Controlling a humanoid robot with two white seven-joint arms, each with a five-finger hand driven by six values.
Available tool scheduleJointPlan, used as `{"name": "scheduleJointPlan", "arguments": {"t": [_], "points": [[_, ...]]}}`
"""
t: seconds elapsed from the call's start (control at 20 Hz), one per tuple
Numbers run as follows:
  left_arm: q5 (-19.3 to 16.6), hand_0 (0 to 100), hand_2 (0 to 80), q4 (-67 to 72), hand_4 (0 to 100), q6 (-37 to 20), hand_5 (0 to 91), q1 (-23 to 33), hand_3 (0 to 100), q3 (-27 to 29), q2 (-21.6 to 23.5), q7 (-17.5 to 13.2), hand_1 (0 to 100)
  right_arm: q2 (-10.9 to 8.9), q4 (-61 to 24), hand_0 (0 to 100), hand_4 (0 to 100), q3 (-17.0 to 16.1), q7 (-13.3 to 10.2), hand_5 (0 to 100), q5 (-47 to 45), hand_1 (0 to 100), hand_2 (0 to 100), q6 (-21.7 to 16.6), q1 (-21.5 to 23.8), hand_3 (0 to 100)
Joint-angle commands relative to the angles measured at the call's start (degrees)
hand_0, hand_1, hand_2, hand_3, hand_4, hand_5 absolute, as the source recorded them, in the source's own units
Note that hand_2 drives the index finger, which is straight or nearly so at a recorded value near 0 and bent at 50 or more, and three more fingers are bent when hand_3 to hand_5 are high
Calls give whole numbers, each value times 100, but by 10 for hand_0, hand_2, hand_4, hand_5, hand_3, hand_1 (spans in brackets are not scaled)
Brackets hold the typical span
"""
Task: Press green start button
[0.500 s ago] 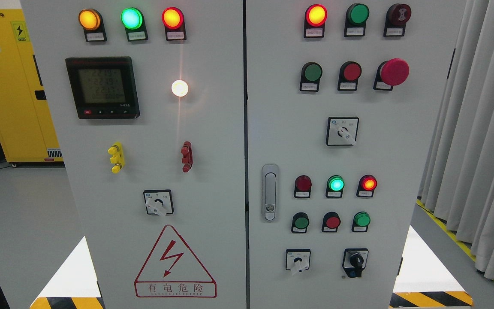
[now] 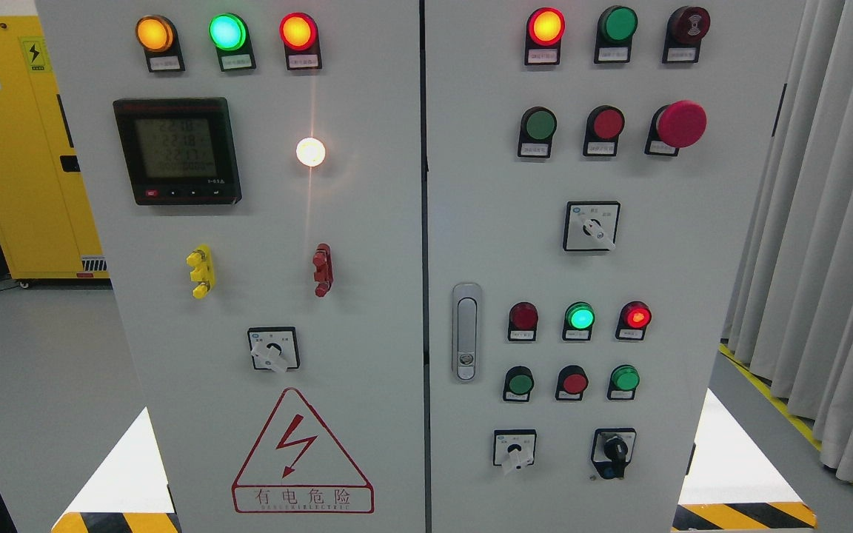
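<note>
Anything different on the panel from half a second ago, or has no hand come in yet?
No hand has come into view, and no button has been touched. Only the meter display digits flickered, and the lower right red lamp glows slightly differently. The green buttons and the selector switches are as before.

Setting: industrial electrical test lab or workshop. Evidence: tall grey two-door steel control cabinet (image 2: 367,244) with lit pilot lamps, pushbuttons, black digital power meter (image 2: 176,150), red triangular shock-hazard sign (image 2: 302,453); yellow metal safety cabinet (image 2: 23,148) behind; black-and-yellow hazard floor tape (image 2: 745,516); grey pleated curtain (image 2: 834,244) at right
</note>
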Motion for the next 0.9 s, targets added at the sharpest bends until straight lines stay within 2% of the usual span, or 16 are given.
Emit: {"name": "scheduleJointPlan", "arguments": {"t": [0.0, 0.35, 0.65, 0.7, 0.75, 0.8, 0.85], "points": [[-7, 120, 0, 0, 0, 1, 0, 0, 0, -3, 0, -22, 556, -5, -29, 462, 0, -36, -20, 0, -1, 582, 0, -9, -5, 0], [2, 120, 0, 0, 0, 1, 0, 0, 0, -3, 0, -22, 556, -13, -55, 452, 0, -53, -29, 0, 113, 586, 0, 0, -110, 0], [-7, 120, 0, 0, 0, 1, 0, 0, 0, 6, 0, -22, 556, -13, -11, 346, 0, -659, -47, 0, 1789, 631, 0, 43, -321, 5], [2, 120, 0, 0, 0, 1, 0, 0, 0, -3, 0, -22, 556, -13, -2, 315, 179, -790, -64, 158, 2079, 660, 0, 44, -365, 192], [2, 120, 0, 0, 0, 1, 0, 0, 0, 6, 8, -22, 556, -13, -2, 319, 258, -922, -73, 225, 2378, 661, 0, 44, -409, 277], [-7, 120, 0, 0, 0, 1, 0, 0, 0, -3, 0, -22, 556, -13, -2, 310, 502, -1045, -73, 496, 2711, 680, 0, 44, -435, 473], [2, 120, 0, 0, 0, 1, 0, 0, 0, -3, 0, -22, 556, -13, -2, 315, 641, -1177, -91, 661, 3011, 691, 0, 35, -470, 605]]}}
